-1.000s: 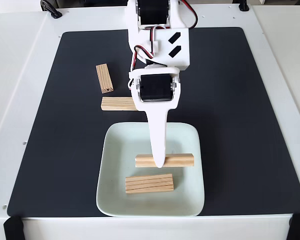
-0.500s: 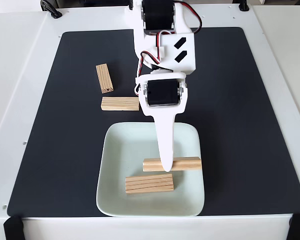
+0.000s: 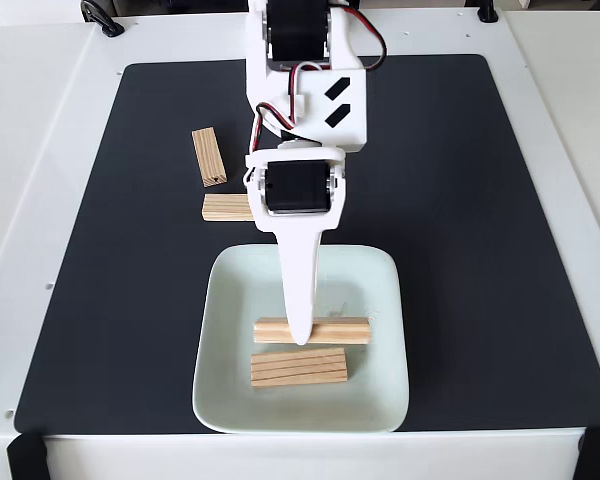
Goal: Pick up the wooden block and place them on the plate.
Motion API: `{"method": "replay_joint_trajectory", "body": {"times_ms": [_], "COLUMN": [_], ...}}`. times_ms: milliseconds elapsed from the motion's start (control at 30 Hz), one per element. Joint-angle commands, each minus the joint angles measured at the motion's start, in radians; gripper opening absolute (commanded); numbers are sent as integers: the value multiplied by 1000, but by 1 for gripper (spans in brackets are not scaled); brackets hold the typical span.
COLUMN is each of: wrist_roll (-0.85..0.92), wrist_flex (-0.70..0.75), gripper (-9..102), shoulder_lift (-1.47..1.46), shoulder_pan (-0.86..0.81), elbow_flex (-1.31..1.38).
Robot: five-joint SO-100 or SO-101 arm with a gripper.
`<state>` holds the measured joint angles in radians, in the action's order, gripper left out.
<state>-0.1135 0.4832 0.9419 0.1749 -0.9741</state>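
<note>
The pale mint-green plate [image 3: 232,300] sits at the front of the black mat. One wooden block [image 3: 298,366] lies flat in the plate's front half. My white gripper [image 3: 299,334] reaches down over the plate and is shut on a second wooden block [image 3: 345,330], which is held crosswise just behind the first. Two more wooden blocks rest on the mat behind the plate: one upright-angled block [image 3: 209,156] at the left and one [image 3: 226,207] partly hidden behind my arm.
The black mat [image 3: 460,200] covers most of the white table [image 3: 40,150]; its right half is bare. Black clamps [image 3: 25,455] sit at the table's front corners.
The gripper and the block in it swung first right, then back left across the plate, ending closer to the lying block. The other blocks have not moved.
</note>
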Motion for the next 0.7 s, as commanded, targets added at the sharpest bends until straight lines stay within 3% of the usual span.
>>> {"method": "replay_joint_trajectory", "body": {"times_ms": [0, 667], "wrist_roll": [-2, 2], "wrist_flex": [-18, -18], "gripper": [0, 1], "shoulder_lift": [21, 18], "shoulder_pan": [-20, -54], "elbow_flex": [52, 52]}}
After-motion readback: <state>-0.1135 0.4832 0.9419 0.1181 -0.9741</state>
